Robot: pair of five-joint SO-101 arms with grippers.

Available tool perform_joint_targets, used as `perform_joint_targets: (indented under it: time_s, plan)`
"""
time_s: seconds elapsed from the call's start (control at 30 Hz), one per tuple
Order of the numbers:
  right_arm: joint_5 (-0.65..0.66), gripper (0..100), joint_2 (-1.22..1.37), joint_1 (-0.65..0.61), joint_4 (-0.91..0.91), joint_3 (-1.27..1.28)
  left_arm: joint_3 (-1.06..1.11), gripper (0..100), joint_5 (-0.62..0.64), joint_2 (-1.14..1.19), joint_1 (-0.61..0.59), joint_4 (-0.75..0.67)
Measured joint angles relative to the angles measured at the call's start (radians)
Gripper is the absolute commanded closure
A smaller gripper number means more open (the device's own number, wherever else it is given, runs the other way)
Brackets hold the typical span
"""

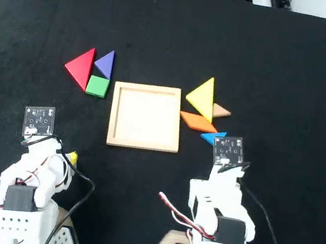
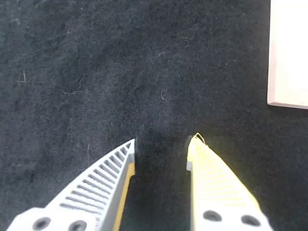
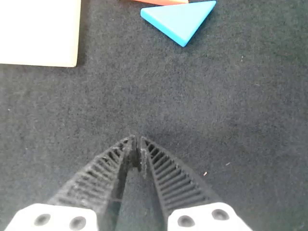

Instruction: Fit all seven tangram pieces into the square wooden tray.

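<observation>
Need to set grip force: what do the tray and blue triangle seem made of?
Tray: pale, unpainted-looking wood, matte, with a raised rim; grain too faint to tell. Blue triangle: likely painted wood or plastic, going by its smooth, even colour and crisp edges.

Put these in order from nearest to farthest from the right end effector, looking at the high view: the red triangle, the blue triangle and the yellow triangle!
1. The blue triangle, just ahead of the right end effector.
2. The yellow triangle, farther back, on the right of the tray.
3. The red triangle, far across on the tray's left side.
</observation>
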Motion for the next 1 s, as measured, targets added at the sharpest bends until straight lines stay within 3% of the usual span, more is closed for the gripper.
perform_joint_targets:
  time_s: [1.0]
  plan:
    - [0.0,98.6,0.0,0.0,0.0,0.0,0.0,81,0.0,0.0,-0.006,-0.018]
